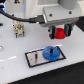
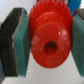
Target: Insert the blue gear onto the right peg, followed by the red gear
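On the white worktop (image 1: pixel 15 60) we see a grey, black-bordered rectangular plate (image 1: pixel 34 59) carrying the flat bright-blue plastic gear (image 1: pixel 50 52) at the exterior view's right end. Above it, our end effector (image 1: pixel 60 32) grips the small chunky red plastic gear (image 2: pixel 48 41) between teal pads (image 2: pixel 21 40).

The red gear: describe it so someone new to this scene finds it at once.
On the white table lies a grey black-bordered plate carrying the blue gear. Above it, the gripper holds the red gear between teal pads. It is the only red thing, toothed, with a holed centre hub.
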You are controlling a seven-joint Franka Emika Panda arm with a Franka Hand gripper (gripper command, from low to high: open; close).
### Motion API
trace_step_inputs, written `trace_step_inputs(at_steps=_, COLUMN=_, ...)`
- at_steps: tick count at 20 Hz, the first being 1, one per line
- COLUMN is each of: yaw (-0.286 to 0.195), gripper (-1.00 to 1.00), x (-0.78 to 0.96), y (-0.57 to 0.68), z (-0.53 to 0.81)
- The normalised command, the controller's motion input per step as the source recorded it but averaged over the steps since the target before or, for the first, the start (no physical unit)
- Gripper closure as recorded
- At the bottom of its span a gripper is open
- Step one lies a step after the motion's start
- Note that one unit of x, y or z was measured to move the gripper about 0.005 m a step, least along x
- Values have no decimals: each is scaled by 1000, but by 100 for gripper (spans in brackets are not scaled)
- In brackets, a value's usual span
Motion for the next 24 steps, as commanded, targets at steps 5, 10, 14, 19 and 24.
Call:
trace_step_inputs(at_steps=5, yaw=0, gripper=100, x=560, y=-183, z=30)
trace_step_inputs(at_steps=10, yaw=0, gripper=100, x=280, y=-68, z=-60)
trace_step_inputs(at_steps=14, yaw=0, gripper=100, x=82, y=-44, z=-159)
trace_step_inputs(at_steps=19, yaw=0, gripper=100, x=44, y=-82, z=-146)
trace_step_inputs(at_steps=24, yaw=0, gripper=100, x=14, y=-88, z=215)
